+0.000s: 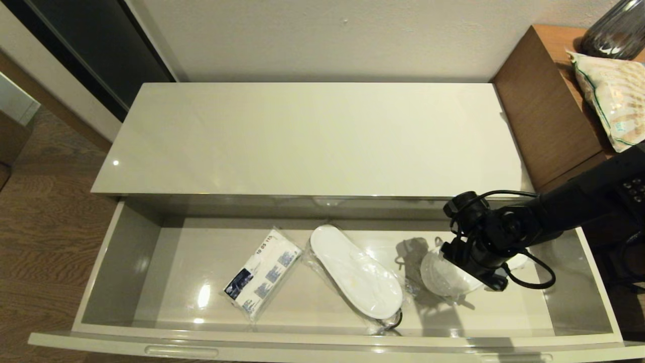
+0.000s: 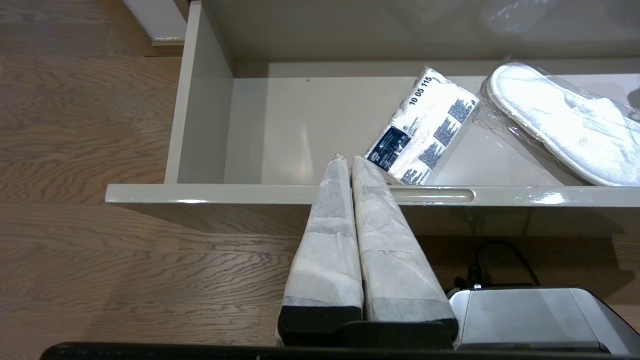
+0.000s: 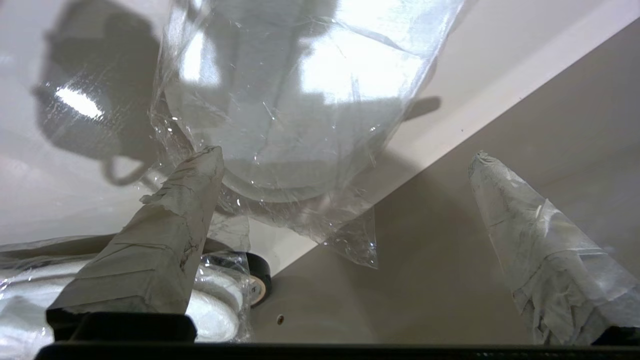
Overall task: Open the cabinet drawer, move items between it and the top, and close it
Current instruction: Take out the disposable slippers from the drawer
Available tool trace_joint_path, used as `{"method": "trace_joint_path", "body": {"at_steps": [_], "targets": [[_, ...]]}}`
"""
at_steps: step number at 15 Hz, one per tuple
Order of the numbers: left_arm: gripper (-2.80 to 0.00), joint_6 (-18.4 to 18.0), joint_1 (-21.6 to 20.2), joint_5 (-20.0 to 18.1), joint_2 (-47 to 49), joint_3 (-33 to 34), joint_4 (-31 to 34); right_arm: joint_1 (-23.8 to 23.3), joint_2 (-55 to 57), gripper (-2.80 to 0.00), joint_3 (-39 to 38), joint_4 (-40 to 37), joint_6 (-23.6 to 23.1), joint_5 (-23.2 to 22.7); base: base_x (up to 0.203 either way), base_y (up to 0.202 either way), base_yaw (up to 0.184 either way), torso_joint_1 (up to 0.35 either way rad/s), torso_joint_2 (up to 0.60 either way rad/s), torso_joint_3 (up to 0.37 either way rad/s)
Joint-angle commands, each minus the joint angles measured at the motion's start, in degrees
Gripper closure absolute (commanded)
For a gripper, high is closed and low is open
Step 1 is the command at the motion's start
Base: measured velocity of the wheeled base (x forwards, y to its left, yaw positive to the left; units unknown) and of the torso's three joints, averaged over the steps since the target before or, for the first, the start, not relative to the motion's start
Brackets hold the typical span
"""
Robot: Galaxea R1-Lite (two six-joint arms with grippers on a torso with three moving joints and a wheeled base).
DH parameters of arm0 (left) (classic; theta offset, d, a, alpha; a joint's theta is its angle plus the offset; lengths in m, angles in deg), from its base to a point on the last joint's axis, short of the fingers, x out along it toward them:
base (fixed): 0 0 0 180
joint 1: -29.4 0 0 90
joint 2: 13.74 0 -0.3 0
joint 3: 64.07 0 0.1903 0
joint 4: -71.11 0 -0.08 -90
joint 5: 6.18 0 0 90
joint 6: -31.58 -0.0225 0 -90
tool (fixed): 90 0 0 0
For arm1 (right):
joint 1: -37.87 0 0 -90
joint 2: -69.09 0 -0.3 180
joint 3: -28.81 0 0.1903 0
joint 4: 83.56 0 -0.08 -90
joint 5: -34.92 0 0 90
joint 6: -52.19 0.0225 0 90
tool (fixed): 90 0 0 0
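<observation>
A: Currently right gripper point(image 3: 345, 165) has jaws wide apart, down inside the open drawer point(image 1: 95, 262), fingertips still above the wrapped slipper point(image 3: 300, 125) at its right end.

B: Handling?

A: Light, soft, slippery film. Pinch across the sole edge, probably not loose wrap. Second slipper point(image 1: 355, 272) and packet point(image 1: 262, 272) lie mid-drawer. Left gripper point(image 2: 350, 160) closed, empty, outside the drawer front.

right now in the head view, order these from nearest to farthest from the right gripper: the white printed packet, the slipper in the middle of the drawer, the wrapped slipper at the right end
From the right gripper, open inside the cabinet drawer:
1. Right-end wrapped slipper, directly under the gripper.
2. Middle slipper, lying diagonally at the drawer's centre, to the gripper's left.
3. White printed packet, farther left again.

The left gripper is shut, outside the drawer front.
</observation>
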State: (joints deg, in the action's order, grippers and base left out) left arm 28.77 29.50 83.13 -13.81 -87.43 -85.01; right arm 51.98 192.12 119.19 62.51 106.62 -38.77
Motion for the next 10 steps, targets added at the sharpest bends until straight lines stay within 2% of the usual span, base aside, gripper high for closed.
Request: {"method": "trace_joint_path", "body": {"at_steps": [1,4,8,10], "targets": [[0.0,-0.01,-0.01,-0.01,0.07,0.0,0.02,-0.14,-0.07,-2.8,0.03,0.37,0.37,0.0,0.0,0.0,0.0,0.0,0.0,0.0],[0.0,-0.01,-0.01,-0.01,0.07,0.0,0.02,-0.87,5.47,-2.8,2.92,3.72,0.73,0.29,0.0,0.0,0.0,0.0,0.0,0.0],[0.0,-0.01,-0.01,-0.01,0.07,0.0,0.02,-2.41,10.84,-2.8,4.84,12.77,-0.04,0.83,0.0,0.0,0.0,0.0,0.0,0.0],[0.0,-0.01,-0.01,-0.01,0.07,0.0,0.02,-2.59,12.62,-2.8,5.58,13.21,-1.52,0.8,0.0,0.0,0.0,0.0,0.0,0.0]]}}
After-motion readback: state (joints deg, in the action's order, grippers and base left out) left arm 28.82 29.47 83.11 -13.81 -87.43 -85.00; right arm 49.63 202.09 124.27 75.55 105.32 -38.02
